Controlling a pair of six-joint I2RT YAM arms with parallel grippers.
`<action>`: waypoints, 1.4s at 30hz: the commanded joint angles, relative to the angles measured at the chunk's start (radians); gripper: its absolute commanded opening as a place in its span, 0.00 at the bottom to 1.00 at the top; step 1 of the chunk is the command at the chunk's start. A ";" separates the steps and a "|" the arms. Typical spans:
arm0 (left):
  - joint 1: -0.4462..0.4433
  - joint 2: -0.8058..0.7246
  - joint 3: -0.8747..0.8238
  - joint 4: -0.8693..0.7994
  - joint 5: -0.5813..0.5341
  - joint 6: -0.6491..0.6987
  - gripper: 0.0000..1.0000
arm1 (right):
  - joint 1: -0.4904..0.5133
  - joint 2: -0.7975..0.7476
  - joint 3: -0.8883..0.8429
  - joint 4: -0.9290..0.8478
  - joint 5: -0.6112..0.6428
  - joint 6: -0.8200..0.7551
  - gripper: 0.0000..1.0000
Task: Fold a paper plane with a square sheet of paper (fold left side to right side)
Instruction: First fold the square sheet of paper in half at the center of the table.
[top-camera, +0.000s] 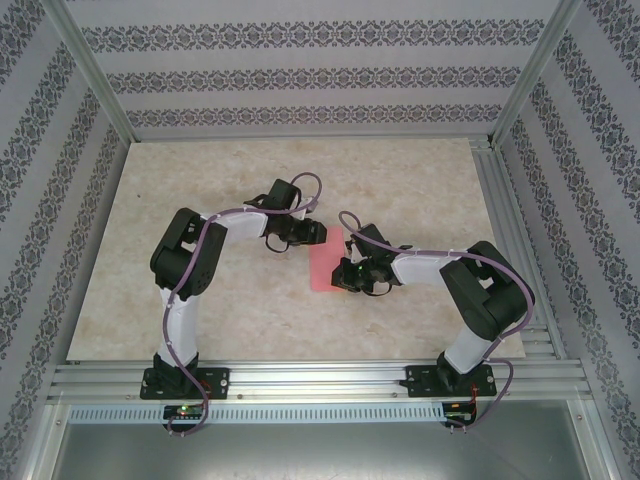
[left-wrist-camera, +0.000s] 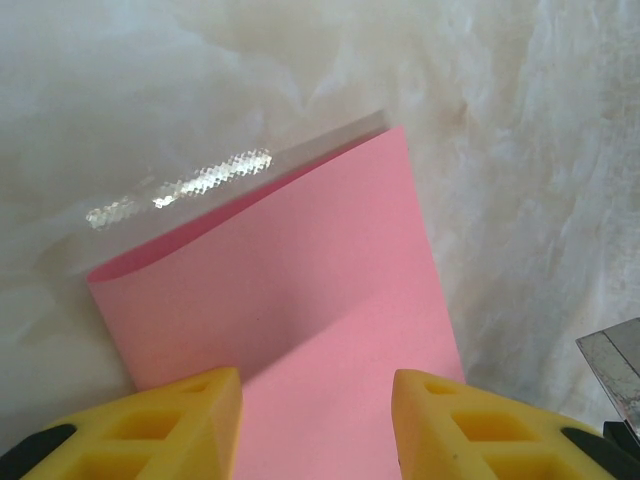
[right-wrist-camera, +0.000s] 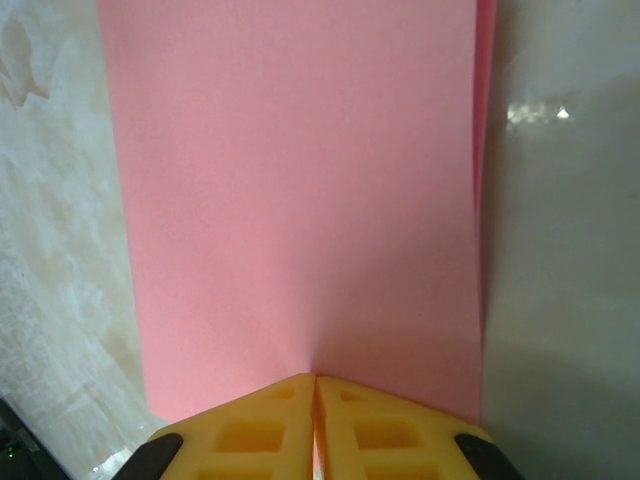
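Paper: square sheet of paper (left-wrist-camera: 300, 270), pink, folded double.
My left claw (left-wrist-camera: 315, 392): fingers apart over the paper's edge.
My right claw (right-wrist-camera: 316, 385): pinched tight on the paper's edge.

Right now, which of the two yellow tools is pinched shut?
The right tool: its yellow fingers meet on the edge of the square sheet of paper. The left tool holds its fingers apart over it.

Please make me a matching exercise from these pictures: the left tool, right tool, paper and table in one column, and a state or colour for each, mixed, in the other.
1 left tool
2 right tool
3 paper
4 table

A pale, marbled
B open
C pink, folded over
D shut on the paper

Pairs: 1-B, 2-D, 3-C, 4-A
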 joint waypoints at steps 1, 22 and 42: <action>0.035 0.049 0.029 0.020 -0.054 0.041 0.46 | 0.008 0.079 -0.050 -0.183 0.150 -0.033 0.10; 0.115 0.120 0.117 -0.018 -0.073 0.067 0.46 | 0.014 0.076 -0.044 -0.188 0.150 -0.032 0.11; 0.142 -0.162 0.035 -0.050 -0.057 0.072 0.49 | 0.021 -0.074 0.076 -0.227 0.150 -0.072 0.24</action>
